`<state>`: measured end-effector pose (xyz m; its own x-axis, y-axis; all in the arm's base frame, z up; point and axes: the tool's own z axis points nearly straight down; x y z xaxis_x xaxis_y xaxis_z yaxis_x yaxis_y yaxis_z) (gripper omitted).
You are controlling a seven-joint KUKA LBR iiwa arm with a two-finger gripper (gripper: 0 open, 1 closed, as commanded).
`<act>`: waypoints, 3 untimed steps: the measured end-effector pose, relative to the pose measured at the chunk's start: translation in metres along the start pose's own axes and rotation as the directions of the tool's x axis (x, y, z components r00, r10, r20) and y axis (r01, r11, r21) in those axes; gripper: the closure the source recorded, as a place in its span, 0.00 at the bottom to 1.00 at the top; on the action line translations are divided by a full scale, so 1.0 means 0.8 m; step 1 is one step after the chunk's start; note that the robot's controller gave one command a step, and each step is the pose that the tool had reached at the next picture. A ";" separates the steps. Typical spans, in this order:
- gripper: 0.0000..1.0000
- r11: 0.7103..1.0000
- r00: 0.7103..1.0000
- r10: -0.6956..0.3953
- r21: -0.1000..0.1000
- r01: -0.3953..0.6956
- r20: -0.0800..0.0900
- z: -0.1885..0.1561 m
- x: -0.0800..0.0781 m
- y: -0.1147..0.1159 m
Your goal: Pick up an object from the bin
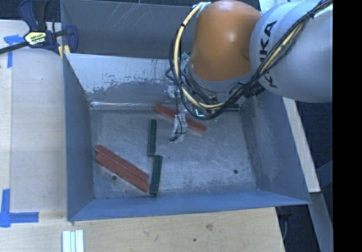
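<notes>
Grey bin (76, 143), claw (180, 130) above red strip (164, 112), right floor (226, 160) open.

The arm (300, 53) in the upper right of the frame is a thick, rounded, silver-grey tube with black KUKA lettering (270, 47) across its pale shell. Its end carries a glossy orange dome-shaped cover (223, 39). A bundle of yellow and black cables (182, 47) loops down the cover's left side and under it. Below the cover is the gripper (180, 127), small, thin and made of grey metal.
</notes>
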<state>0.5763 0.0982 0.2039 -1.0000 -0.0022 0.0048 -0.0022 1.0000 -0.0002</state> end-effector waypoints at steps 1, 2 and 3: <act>0.00 0.997 0.997 0.071 -0.002 -0.071 0.012 0.169 -0.041 -0.068; 1.00 0.998 0.998 0.069 -0.002 -0.069 0.012 0.164 -0.042 -0.067; 1.00 0.997 0.997 0.074 -0.001 -0.074 0.017 -0.023 -0.028 -0.093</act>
